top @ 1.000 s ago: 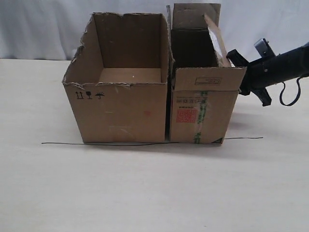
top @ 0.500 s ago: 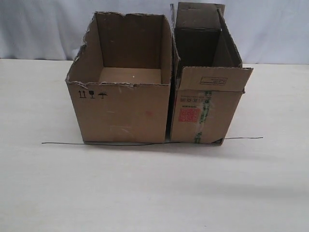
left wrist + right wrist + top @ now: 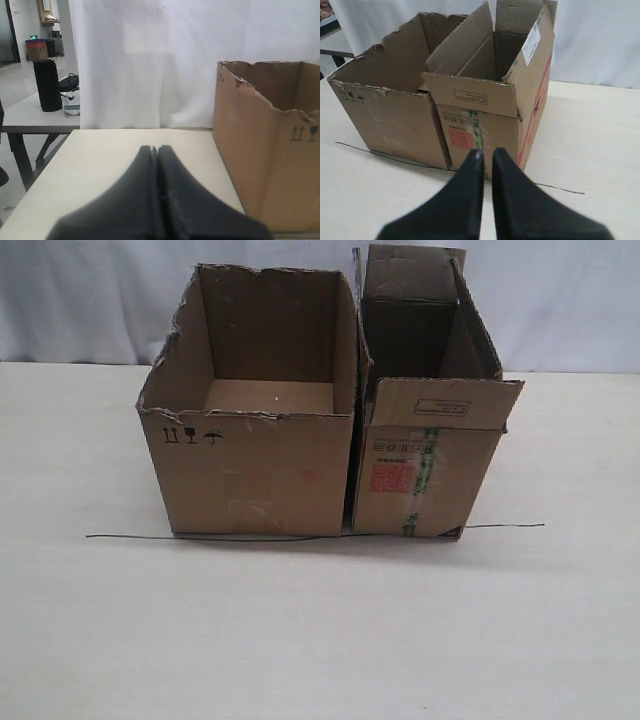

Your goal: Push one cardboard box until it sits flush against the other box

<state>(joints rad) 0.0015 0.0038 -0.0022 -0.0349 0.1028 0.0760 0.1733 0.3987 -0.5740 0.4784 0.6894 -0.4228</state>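
Cardboard box (image 3: 425, 455) sits against other box (image 3: 255, 430); left pincer pressed together, right pincer slightly open

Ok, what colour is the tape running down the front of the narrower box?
Green-striped tape on the cardboard box; clearest in the exterior view.

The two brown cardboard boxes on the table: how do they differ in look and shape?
The narrower brown box with top flaps is slimmer and stands taller at the back than the wider brown box with the torn rim. The narrower one keeps its flaps and bears a red square label and green-striped tape; the wider one has no flaps and only small black handling symbols. Both are open-topped, upright and side by side.
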